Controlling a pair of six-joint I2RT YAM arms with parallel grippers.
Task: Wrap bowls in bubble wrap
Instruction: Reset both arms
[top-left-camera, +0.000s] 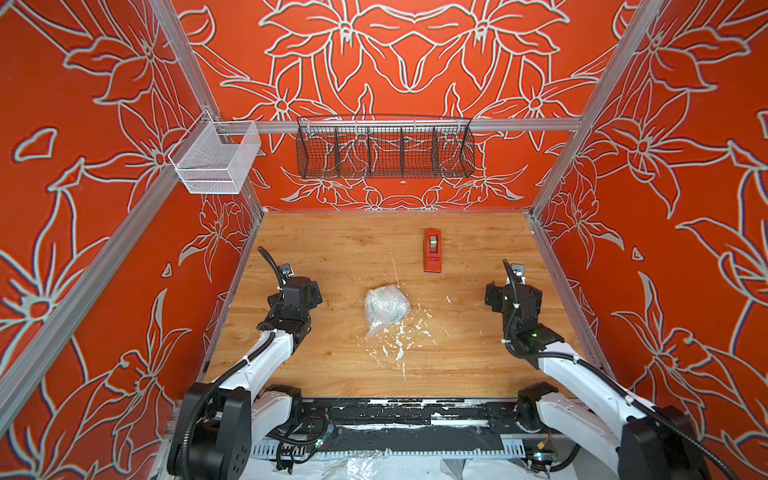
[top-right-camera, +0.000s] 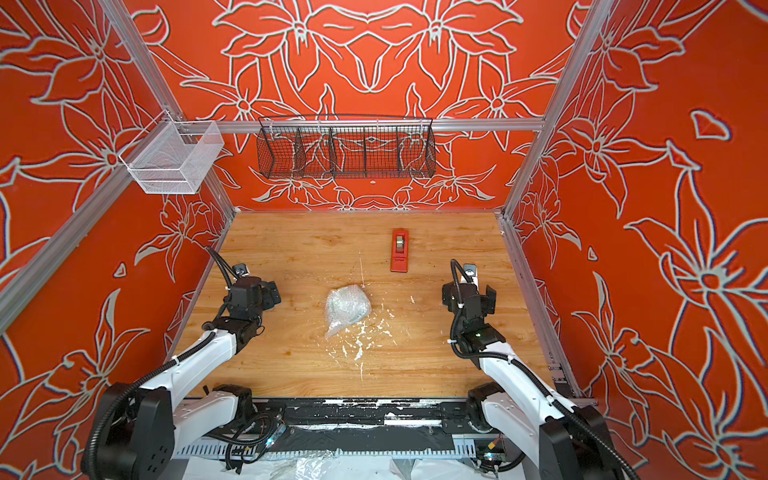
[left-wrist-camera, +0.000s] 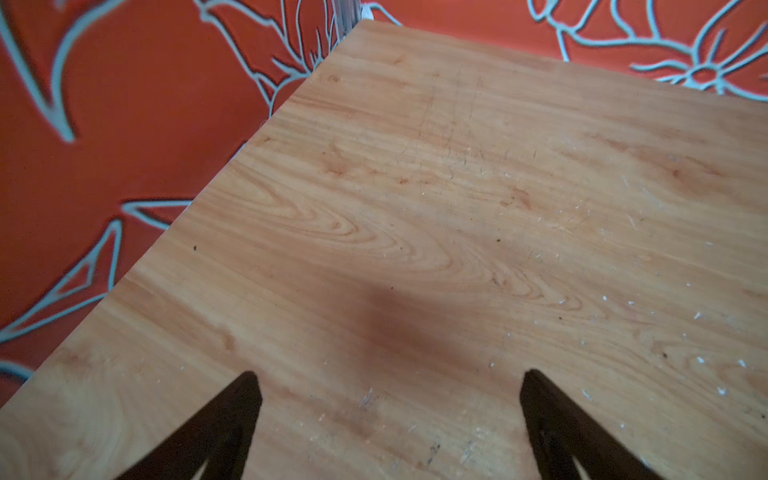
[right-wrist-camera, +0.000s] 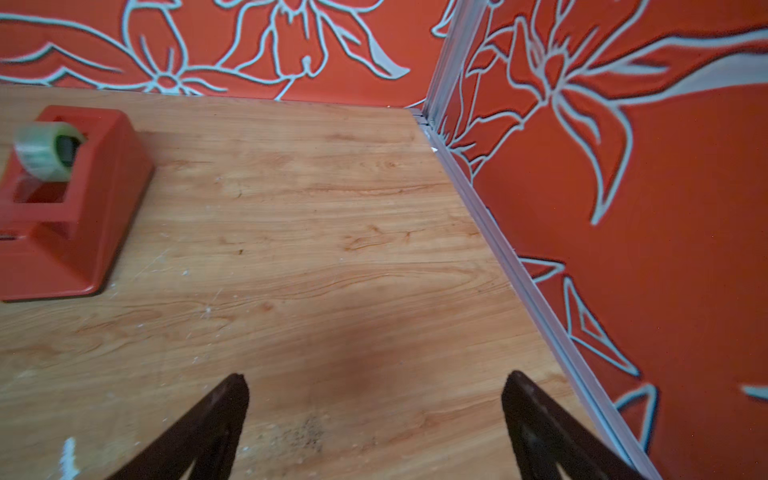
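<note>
My left gripper (left-wrist-camera: 388, 374) and right gripper (right-wrist-camera: 374, 376) hang with jaws spread wide, holding nothing, over the wood-grain table (top-left-camera: 332, 249) near its left and right edges. Between them, mid-table, lies the crumpled clear bubble wrap (top-left-camera: 386, 307) bundle; I cannot see any bowl inside. A red plastic tape dispenser (top-left-camera: 432, 251) sits toward the far edge.

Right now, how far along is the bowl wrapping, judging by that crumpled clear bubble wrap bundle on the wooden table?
Looks done: the clear bubble wrap is bunched into a closed bundle on the wooden table; the bowl is hidden inside, if there. In hand: nothing; the left gripper and right gripper are open over bare wood, apart from it. Left: maybe taping; the red plastic tape dispenser sits farther back, untouched.
</note>
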